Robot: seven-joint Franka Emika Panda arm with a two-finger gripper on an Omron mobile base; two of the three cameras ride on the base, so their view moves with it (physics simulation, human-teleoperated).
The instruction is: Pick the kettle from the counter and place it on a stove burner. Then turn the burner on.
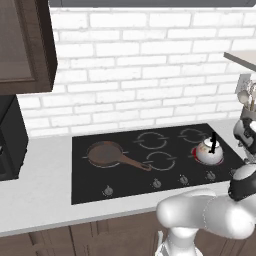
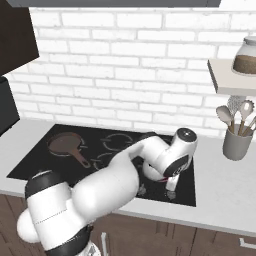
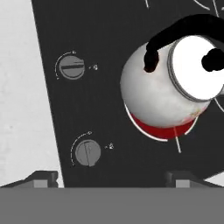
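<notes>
frying pan [image 1: 106,153] on the 9 o'clock burner of the black cooktop [image 1: 85,185], handle running toward 4 o'clock. two bare ring markings near the cooktop's centre. kettle [image 1: 209,151] sits upright on the stove burner [image 3: 162,131] at the 3 o'clock end of the glass, burner glowing red under its base. in the hand view the kettle [image 3: 175,76] is at 2 o'clock, black handle arched over a white lid; red crescent shows below it. two grey knobs [image 3: 87,152] along the cooktop's front strip, at 10 and 8 o'clock from the kettle. tool [image 3: 113,177]: fingertips spread wide apart, nothing between them, clear of the kettle. pale desk [image 1: 40,195] surrounds the cooktop. utensil pot [image 2: 236,142] on the desk at far 3 o'clock.
</notes>
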